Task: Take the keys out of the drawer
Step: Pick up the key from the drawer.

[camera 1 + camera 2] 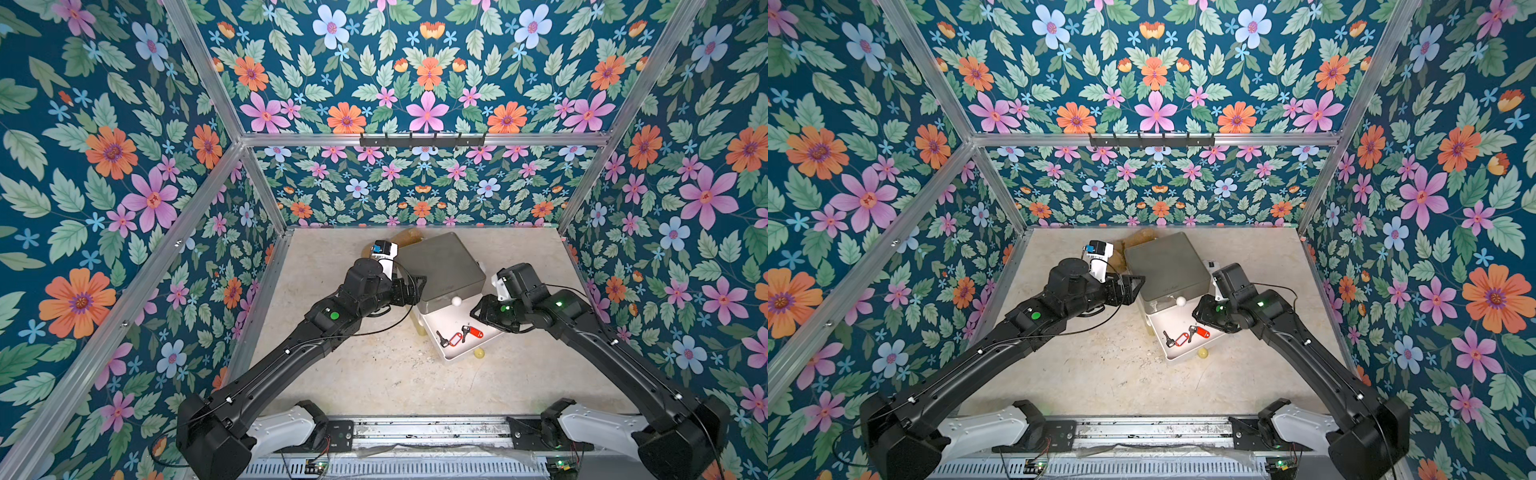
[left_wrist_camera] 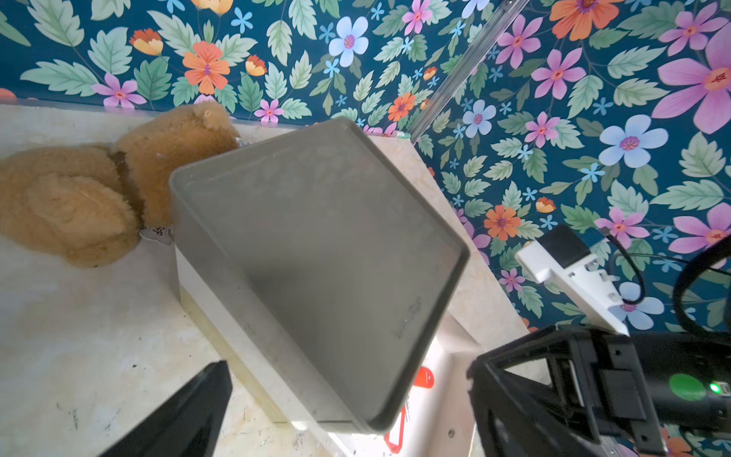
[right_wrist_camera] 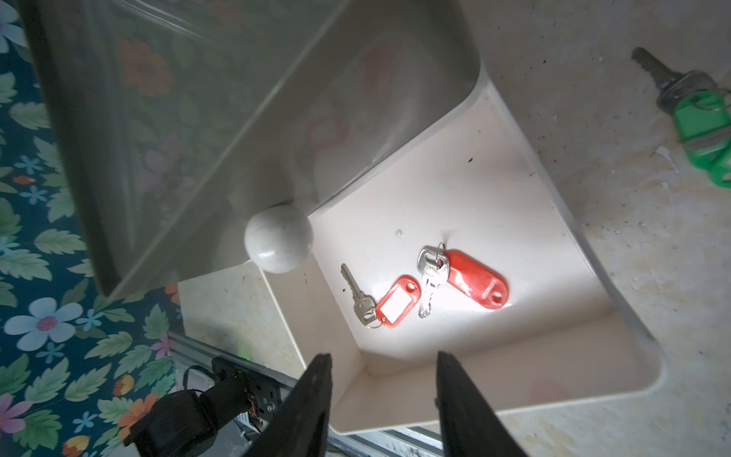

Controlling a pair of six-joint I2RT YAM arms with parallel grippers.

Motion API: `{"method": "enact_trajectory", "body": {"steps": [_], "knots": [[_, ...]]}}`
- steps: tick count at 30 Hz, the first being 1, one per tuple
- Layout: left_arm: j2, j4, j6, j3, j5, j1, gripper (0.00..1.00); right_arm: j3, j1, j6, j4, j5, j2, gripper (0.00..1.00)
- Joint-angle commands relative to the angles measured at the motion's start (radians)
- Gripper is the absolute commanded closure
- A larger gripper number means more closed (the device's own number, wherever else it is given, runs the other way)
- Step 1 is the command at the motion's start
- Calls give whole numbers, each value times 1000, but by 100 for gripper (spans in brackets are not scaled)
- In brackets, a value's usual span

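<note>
Two keys lay just beside each other on the floor of the pulled-out white drawer, the white-labelled red key and the plain red key, while a green-tagged key sat outside it on the table. The right gripper hung over the drawer, jaws apart and nothing between them. The left gripper was beside the grey cabinet; its jaw state could not be told.
</note>
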Motion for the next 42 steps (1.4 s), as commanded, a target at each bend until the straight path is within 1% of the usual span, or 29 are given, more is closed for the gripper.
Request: {"method": "enact_trajectory", "body": {"steps": [1, 4, 9, 15, 32, 42], "knots": [[-14, 0, -18, -23, -6, 1, 1, 0, 35, -13, 5, 81, 36, 55], [-29, 6, -33, -49, -5, 1, 0, -19, 47, -3, 28, 114, 49, 57], [-51, 7, -47, -77, -7, 1, 1, -70, 56, 11, 96, 115, 62, 63], [-66, 7, -57, -97, -8, 1, 1, -111, 58, 19, 158, 122, 78, 67], [-66, 5, -62, -106, -11, 1, 1, -124, 59, 2, 207, 154, 142, 73], [-73, 2, -63, -112, -14, 1, 0, -112, 59, -7, 227, 159, 181, 75]]}}
